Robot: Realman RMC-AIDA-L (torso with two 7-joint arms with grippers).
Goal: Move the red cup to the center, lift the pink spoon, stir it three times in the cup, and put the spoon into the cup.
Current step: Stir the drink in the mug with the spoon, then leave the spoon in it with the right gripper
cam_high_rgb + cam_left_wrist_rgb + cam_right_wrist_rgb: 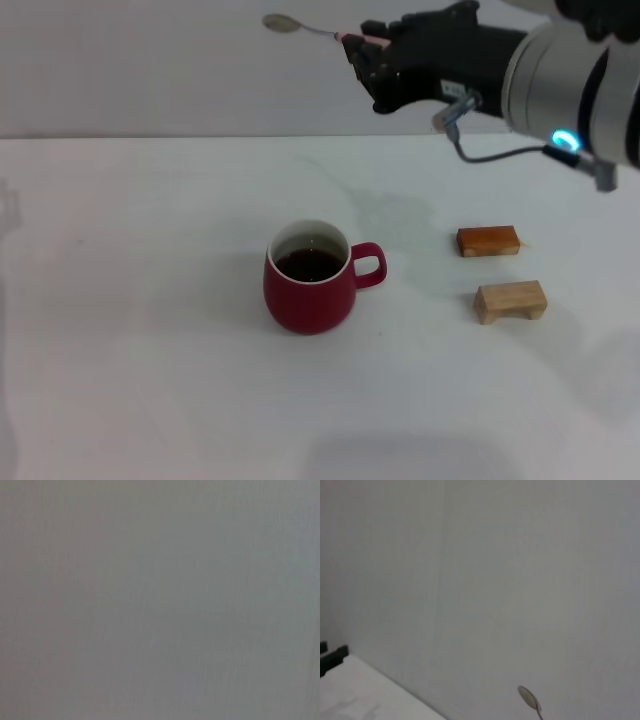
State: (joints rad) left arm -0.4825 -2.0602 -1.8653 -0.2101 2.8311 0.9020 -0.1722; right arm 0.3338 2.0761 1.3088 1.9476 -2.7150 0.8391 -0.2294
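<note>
Head view had the right gripper high above the table, its black fingers pinched on the pink handle of the spoon. The spoon stuck out nearly level from the fingertips toward the robot's left, grey bowl at the far end, against the pale wall. Well below the gripper sat the cup, upright on the table, dark liquid inside, white inner rim showing, loop handle turned toward the robot's right. Spoon and cup were well apart; nothing stood between them but open air.

Below the gripper and off to its right lay two small wooden blocks: a reddish-brown block farther back and a pale block nearer the robot, close together but not touching, both clear of the cup. A grey cable looped under the right wrist, and a blue light glowed on the arm's silver sleeve.

Right wrist view caught the spoon's bowl and a bit of neck against the wall, with a strip of table edge and black gripper fingertips at the left. Left wrist view showed plain grey and nothing else; the left gripper appeared only as those fingertips in the right wrist view. No readable writing or brand marks showed on the cup, blocks or arm.
</note>
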